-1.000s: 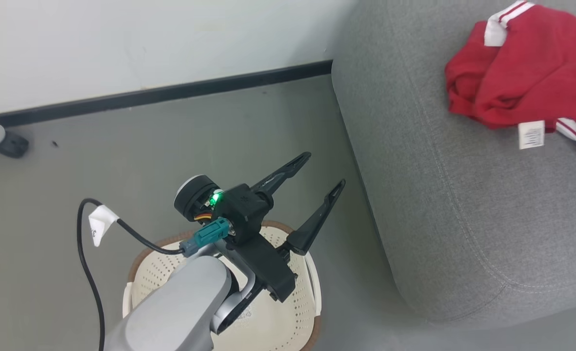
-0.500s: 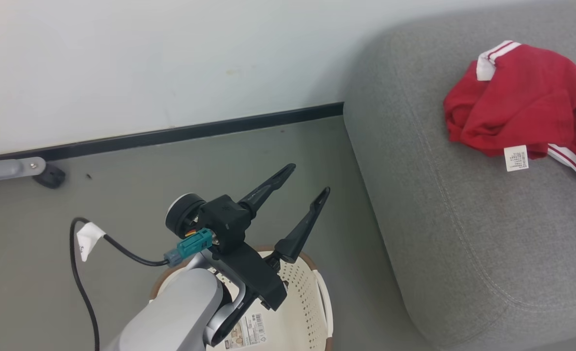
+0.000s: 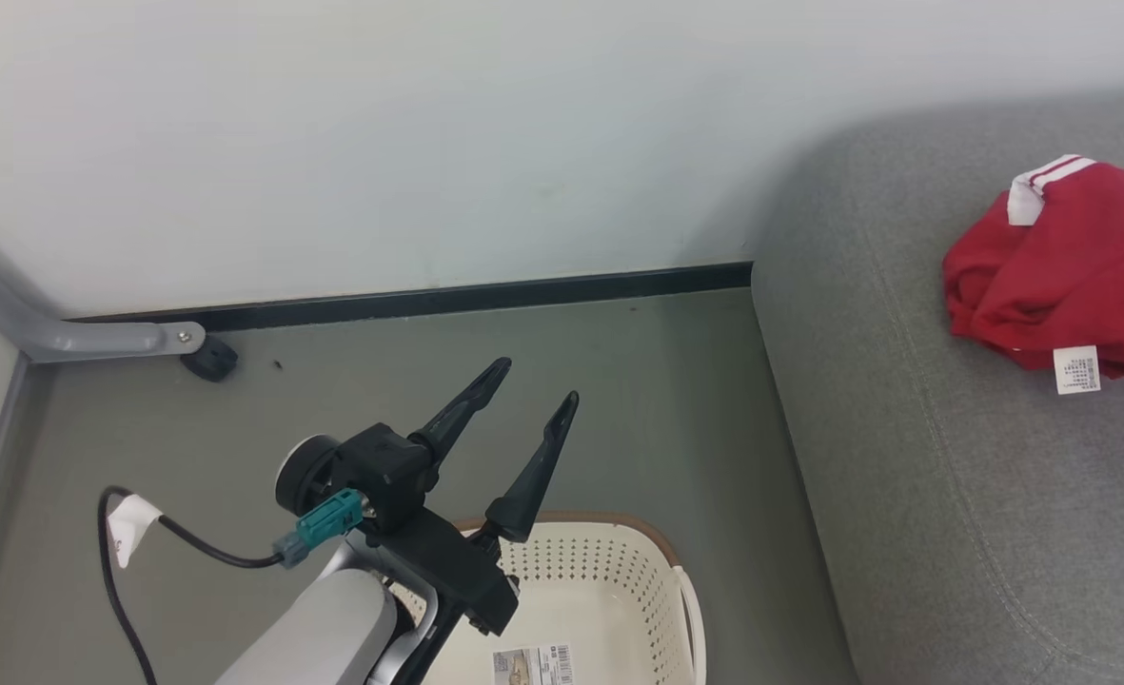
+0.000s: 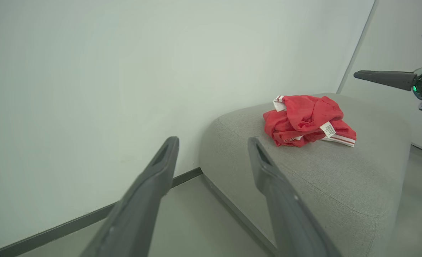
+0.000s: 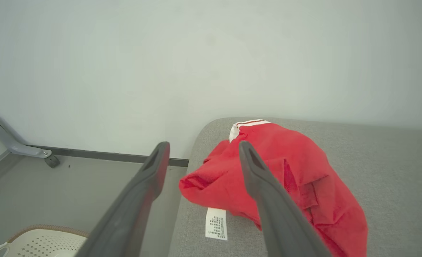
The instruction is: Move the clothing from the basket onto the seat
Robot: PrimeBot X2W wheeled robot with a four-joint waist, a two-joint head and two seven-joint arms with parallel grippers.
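Plain pale wall (image 3: 428,143), black baseboard (image 3: 428,303) along the bottom. Matte grey-green floor (image 3: 666,400), even soft light. Grey metal leg (image 3: 95,338) on a black caster (image 3: 211,360) by the wall, left.

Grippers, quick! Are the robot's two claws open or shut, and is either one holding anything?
Left gripper: open, holding nothing.
Right gripper: open, holding nothing; the clothing lies loose on the seat.

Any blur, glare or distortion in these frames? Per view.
Head view: even soft light, no glare, faint shadow on the wall beside the sofa. Left wrist view: left fingers soft-focus up close, clothing sharp. Right wrist view: right fingers blurred likewise, label print unreadable.
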